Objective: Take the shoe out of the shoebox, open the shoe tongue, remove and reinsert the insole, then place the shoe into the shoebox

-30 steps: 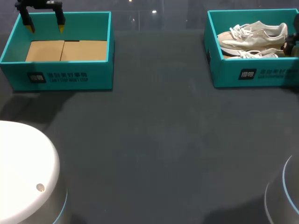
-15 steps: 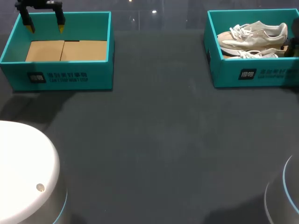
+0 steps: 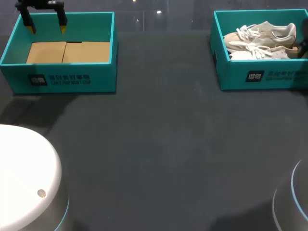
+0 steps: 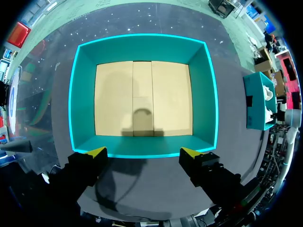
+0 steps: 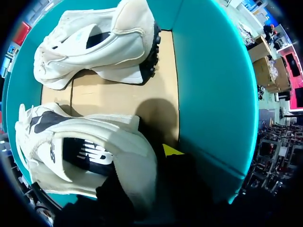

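On the dark grey table (image 3: 159,144) stand 2 teal cardboard boxes, well apart. The teal shoebox on the right (image 3: 269,77) (image 5: 213,94) holds 2 shoes, which lie on its tan cardboard floor.

The near white lace-up sports shoe (image 3: 257,52) (image 5: 118,137) is the closer one to the box's front wall. The far white sports shoe (image 3: 264,32) (image 5: 104,42) lies just behind it, along the back wall. The 2 shoes point the same way, with their toes toward the box's left wall.

The right gripper (image 3: 303,46) (image 5: 142,175) is down inside this shoebox, at its right end. In the right wrist view it is closed on the heel of the near shoe. 1 yellow tip shows between the heel and the teal wall, and the other finger is dark against the shoe's open side.

The teal open box on the left (image 3: 67,79) (image 4: 83,94) shows only its tan cardboard floor. The left gripper (image 3: 46,29) (image 4: 147,152) hangs above the box's far left corner in the head view. Its fingers are wide apart and it holds nothing. In the left wrist view the 2 yellow tips are over the near rim of this box.
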Robot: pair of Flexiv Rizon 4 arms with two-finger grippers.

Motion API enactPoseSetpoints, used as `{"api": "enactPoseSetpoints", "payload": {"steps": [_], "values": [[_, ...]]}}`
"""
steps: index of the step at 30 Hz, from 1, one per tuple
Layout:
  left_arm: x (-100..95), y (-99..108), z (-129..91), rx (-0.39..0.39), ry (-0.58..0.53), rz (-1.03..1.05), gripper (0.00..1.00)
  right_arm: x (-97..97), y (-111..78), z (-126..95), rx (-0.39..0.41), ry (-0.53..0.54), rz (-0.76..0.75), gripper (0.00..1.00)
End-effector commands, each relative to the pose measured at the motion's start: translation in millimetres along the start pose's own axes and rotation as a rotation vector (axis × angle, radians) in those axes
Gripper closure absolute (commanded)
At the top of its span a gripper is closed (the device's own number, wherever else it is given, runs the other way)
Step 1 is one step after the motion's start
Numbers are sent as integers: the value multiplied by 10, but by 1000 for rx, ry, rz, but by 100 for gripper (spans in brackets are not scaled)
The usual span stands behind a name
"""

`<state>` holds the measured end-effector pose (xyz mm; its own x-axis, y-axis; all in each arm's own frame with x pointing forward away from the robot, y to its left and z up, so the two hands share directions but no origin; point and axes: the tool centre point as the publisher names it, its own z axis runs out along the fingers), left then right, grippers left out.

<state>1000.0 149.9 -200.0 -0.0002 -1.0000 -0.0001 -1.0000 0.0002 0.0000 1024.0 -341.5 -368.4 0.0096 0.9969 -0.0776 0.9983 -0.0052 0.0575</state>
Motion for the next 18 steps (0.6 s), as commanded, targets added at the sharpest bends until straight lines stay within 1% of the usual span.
{"api": "enactPoseSetpoints", "payload": {"steps": [1,8,18], "values": [[0,0,0,0,0,0,0,-5,-19,-145,-8,-8,9,100],[0,0,0,0,0,0,0,-3,21,-340,-21,-18,26,100],[0,0,0,0,0,0,0,-28,129,-781,-50,-24,38,100]]}}
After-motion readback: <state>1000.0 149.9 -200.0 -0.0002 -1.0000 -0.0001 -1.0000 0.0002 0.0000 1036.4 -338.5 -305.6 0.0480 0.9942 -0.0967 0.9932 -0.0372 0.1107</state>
